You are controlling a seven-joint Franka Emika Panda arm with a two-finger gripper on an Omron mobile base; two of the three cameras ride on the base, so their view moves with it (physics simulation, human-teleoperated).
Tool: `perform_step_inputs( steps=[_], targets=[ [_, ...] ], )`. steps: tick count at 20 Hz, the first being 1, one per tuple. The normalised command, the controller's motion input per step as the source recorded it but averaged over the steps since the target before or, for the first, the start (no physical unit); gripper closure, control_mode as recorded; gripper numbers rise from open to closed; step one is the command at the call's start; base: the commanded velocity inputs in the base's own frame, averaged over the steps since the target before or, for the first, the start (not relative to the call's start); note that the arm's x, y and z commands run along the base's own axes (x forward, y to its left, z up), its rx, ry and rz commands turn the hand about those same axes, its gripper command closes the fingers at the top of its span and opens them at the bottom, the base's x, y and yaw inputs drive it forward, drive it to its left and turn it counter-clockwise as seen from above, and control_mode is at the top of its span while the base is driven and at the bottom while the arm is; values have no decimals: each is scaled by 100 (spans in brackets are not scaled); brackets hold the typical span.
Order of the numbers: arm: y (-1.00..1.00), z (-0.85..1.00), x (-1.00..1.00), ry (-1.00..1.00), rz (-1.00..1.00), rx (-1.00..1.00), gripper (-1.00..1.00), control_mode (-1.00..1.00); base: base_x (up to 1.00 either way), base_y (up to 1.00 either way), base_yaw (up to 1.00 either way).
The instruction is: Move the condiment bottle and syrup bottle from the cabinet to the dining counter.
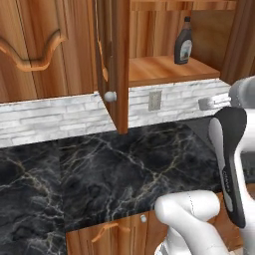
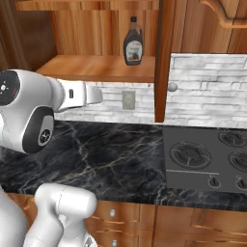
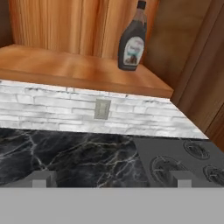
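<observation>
Jaws spread wide and empty over black veined marble surface [image 3: 87,157], wide brown syrup bottle [image 3: 132,41] upright at one o'clock, well above on wooden cabinet shelf [image 3: 65,68].

Open cabinet [image 1: 164,69] with a wooden shelf at 12 o'clock above the white brick wall [image 2: 202,96]. On that shelf, upright toward its 2 o'clock corner in the hand view, the syrup bottle [image 3: 132,38]. Below, a black marble counter [image 1: 124,169], veined gold-white, carrying a stove top [image 2: 207,159] at 3 o'clock in the right base view.
</observation>
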Motion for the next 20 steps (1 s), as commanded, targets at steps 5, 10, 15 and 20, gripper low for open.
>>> perform_step_inputs(
  steps=[5, 10, 15, 20],
  targets=[
    [0, 6, 53, 0, -13, -1, -100, -100, 0, 0, 0],
    [-2, 0, 56, -4, -4, 0, -100, -100, 0, 0, 0],
    [0, 13, 40, -2, 0, 0, -100, -100, 0, 0, 0],
    [0, 31, 27, 0, 0, 1, -100, -100, 0, 0, 0]
  ],
)
